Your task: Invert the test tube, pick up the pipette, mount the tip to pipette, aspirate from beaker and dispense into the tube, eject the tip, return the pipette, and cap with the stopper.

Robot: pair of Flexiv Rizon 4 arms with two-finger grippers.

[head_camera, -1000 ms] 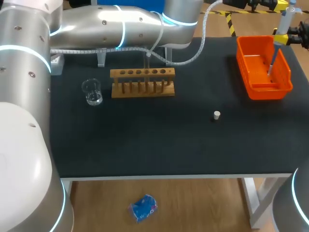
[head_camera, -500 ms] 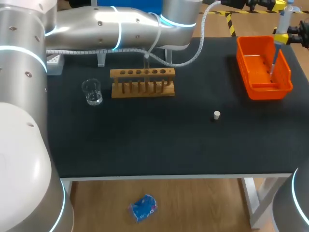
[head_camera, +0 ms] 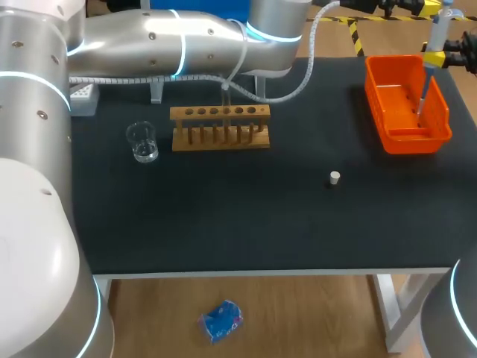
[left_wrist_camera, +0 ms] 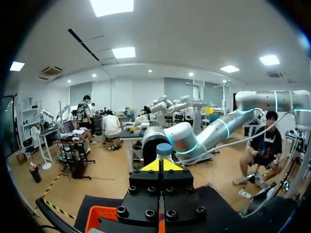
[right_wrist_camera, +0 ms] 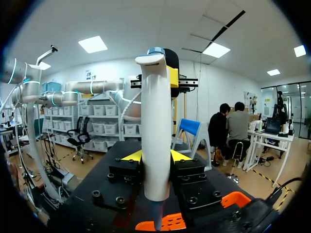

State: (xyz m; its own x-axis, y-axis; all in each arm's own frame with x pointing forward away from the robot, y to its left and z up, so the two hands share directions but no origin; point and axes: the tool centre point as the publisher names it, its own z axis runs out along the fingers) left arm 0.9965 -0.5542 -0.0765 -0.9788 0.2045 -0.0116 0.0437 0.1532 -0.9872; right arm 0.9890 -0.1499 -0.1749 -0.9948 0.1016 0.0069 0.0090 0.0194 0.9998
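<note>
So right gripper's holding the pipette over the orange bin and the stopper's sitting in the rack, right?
Not quite: the head view shows the stopper lying on the table, apart from the rack. The right gripper does hold the pipette over the orange bin.

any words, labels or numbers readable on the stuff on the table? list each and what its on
None readable. The pipette, orange bin, wooden rack and stopper show no print; any marks on the beaker are too small to read.
</note>
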